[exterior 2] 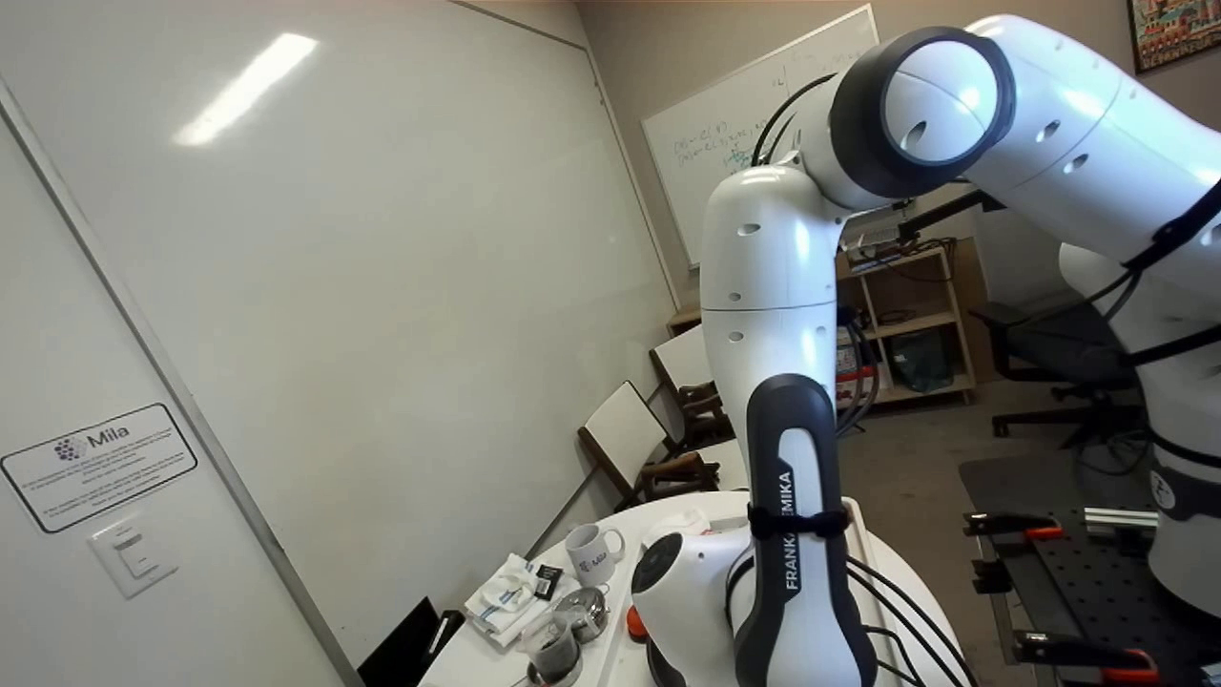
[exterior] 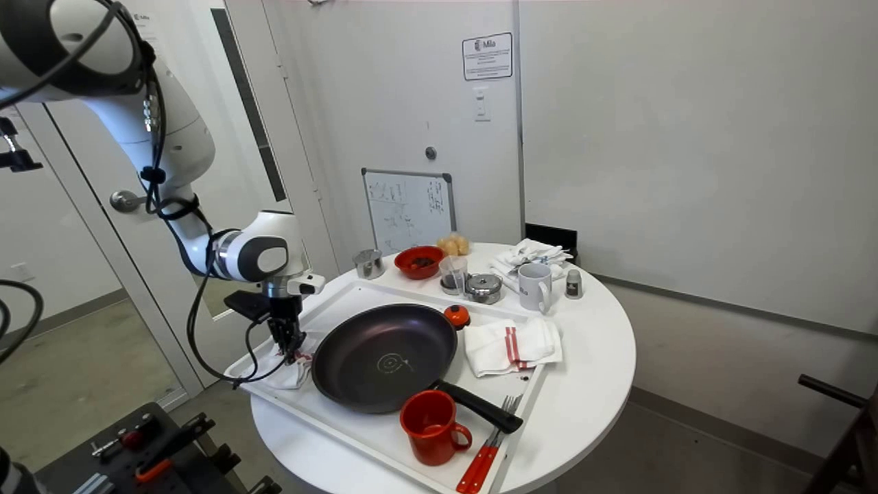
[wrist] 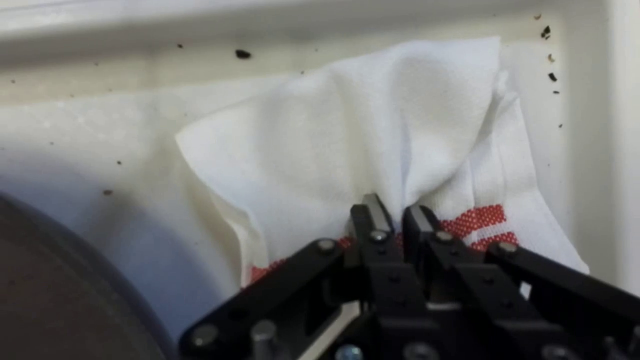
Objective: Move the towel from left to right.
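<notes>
Wrist view: between frying pan point(wrist: 55, 300) and tray rim point(wrist: 627, 150), gaps visible, the towel point(wrist: 320, 160) is pinched by nearly closed fingers point(wrist: 369, 220); only in an exterior view is the pan handle point(exterior: 480, 406) shown.

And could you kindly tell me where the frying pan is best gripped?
Probably its black handle, mid-length, from above, jaws across: it is long and narrow, unlike the wide, round frying pan. The red mug beside it and cutlery at its outer end make side approaches look tighter.
</notes>
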`<state>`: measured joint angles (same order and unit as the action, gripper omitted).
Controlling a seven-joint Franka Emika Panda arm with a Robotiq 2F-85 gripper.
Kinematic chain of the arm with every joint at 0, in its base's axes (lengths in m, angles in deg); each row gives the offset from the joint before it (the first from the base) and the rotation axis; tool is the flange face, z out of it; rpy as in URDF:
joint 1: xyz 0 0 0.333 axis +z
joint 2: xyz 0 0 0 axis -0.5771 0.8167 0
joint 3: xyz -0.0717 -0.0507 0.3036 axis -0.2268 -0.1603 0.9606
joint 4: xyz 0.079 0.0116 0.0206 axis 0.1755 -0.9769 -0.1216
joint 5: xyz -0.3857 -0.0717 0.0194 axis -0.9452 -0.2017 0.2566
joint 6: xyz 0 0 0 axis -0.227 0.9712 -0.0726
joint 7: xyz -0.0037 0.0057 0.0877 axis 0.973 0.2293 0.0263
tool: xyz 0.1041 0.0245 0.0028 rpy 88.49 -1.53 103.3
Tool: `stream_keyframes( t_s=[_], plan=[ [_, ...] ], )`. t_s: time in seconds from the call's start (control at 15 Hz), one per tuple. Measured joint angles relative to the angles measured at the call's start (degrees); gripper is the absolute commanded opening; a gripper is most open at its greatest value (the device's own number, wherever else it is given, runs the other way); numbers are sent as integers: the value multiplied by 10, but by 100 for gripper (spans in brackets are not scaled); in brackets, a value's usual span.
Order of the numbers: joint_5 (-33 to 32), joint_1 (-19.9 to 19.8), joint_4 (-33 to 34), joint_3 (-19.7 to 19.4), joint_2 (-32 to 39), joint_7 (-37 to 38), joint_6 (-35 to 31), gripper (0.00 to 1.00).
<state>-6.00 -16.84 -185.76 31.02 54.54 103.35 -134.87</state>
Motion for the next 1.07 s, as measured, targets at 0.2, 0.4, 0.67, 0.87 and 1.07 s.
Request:
stream_keyframes(
  t_s=[0.2, 0.4, 0.67, 0.87, 1.07],
  plan=[
    [0, -1, -1, 1, -1, 0, -1, 3],
    [0, 1, -7, 2, -11, 0, -8, 3],
    [-5, 11, -34, 2, -54, 1, -12, 3],
    [-14, 23, -64, 0, -100, 13, -13, 3],
    [-27, 31, -92, -4, -144, 33, -13, 3]
  ],
)
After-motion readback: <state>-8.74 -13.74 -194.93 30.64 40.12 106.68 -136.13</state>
